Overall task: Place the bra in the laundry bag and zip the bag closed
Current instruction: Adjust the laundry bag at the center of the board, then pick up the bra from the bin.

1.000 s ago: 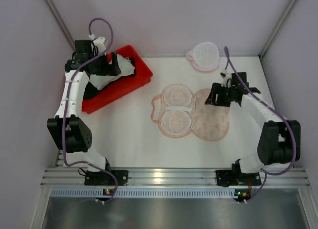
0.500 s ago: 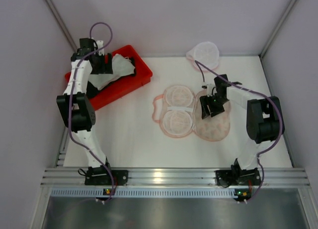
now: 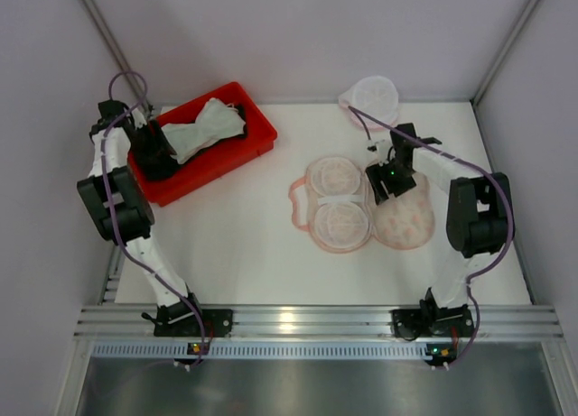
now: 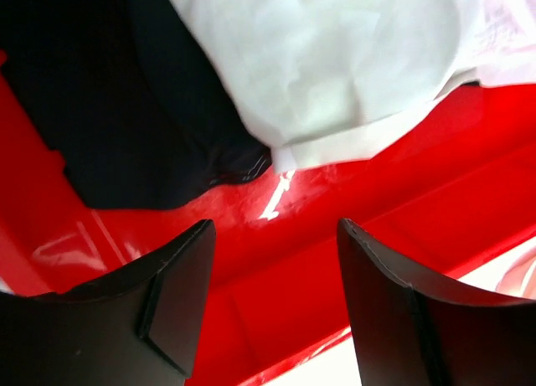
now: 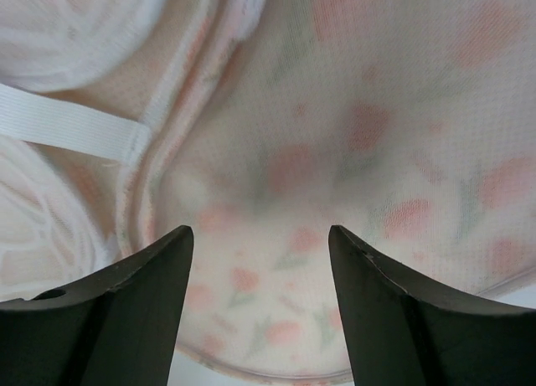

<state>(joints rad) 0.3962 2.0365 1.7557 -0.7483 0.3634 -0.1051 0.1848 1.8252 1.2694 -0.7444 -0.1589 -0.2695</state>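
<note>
**A:** What can't you make out?

**B:** The bra (image 4: 126,110) runs off the top and left of the left wrist view. A white cloth (image 4: 335,59) covers its right side, so its full shape is hidden. The right wrist view is close and blurred, and I cannot tell whether those fingers touch the fabric under them.

**A:** What holds what?

**B:** The red bin (image 3: 244,145) holds the bra and the white cloth, the cloth overlapping the bra. The laundry bag (image 3: 370,98) lies open on the table (image 3: 235,244), partly under the right gripper. I cannot tell whether anything is in it.

**A:** And the grippers?

**B:** The left gripper (image 4: 275,227) is down in the bin with its jaws apart. Only bare red floor shows between them. The bra's edge is just ahead and to the left of the fingertips, and the cloth's corner is just ahead. The right gripper (image 5: 260,231) also has its jaws apart with nothing clamped. It sits over the bag's peach patterned piece (image 5: 360,135), with a white strap (image 5: 67,126) and round mesh cups (image 5: 67,18) to its left.

**A:** Any room to move?

**B:** A bin wall runs close behind the left fingers, and the room's side wall is near that arm. Bare white table lies between the bin and the mesh cups, and on the near side of the peach piece.
</note>
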